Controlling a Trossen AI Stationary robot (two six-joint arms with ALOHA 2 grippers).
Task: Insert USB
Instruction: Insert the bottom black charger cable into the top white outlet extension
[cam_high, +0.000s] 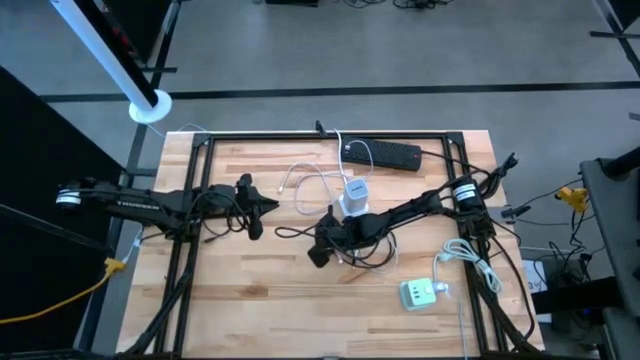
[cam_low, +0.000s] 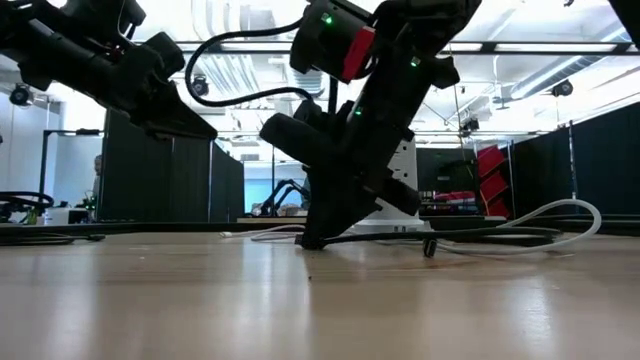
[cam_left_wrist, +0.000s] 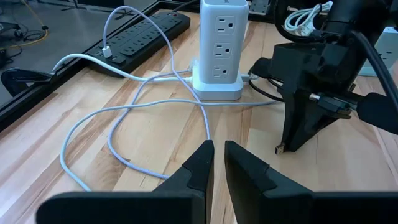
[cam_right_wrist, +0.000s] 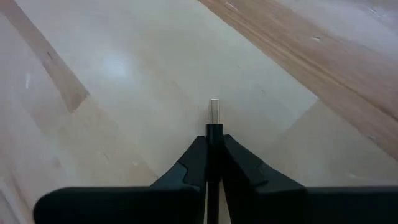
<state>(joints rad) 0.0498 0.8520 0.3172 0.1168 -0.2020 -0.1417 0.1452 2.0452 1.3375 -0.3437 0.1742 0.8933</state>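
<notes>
**USB plug pinched in the right gripper, just in front of the power tower**

Taking the white power tower (cam_high: 356, 195) near the middle of the table (cam_high: 250, 310) as the landmark: the left gripper (cam_high: 268, 208) hovers well to its left, pointing toward it, its fingers (cam_left_wrist: 199, 163) drawn almost together with only a thin slit between them and nothing in them. A white cable (cam_left_wrist: 124, 118) lies in loose loops on the wood between that gripper and the tower.

The USB plug (cam_right_wrist: 214, 112) is a small silvery metal tip on a dark body. It sticks out past the fingertips of the right gripper (cam_right_wrist: 213, 132), which is closed tight on it. This gripper sits just in front of the tower, tilted steeply down, with the plug's tip (cam_left_wrist: 280, 149) close above the bare wood.

The tower stands upright, its outlets in a column. Behind it lies a black power strip (cam_high: 383, 154). To the tower's right, near the table's front corner, rests a small mint-green outlet block (cam_high: 418, 293) with a coiled white cord.
</notes>
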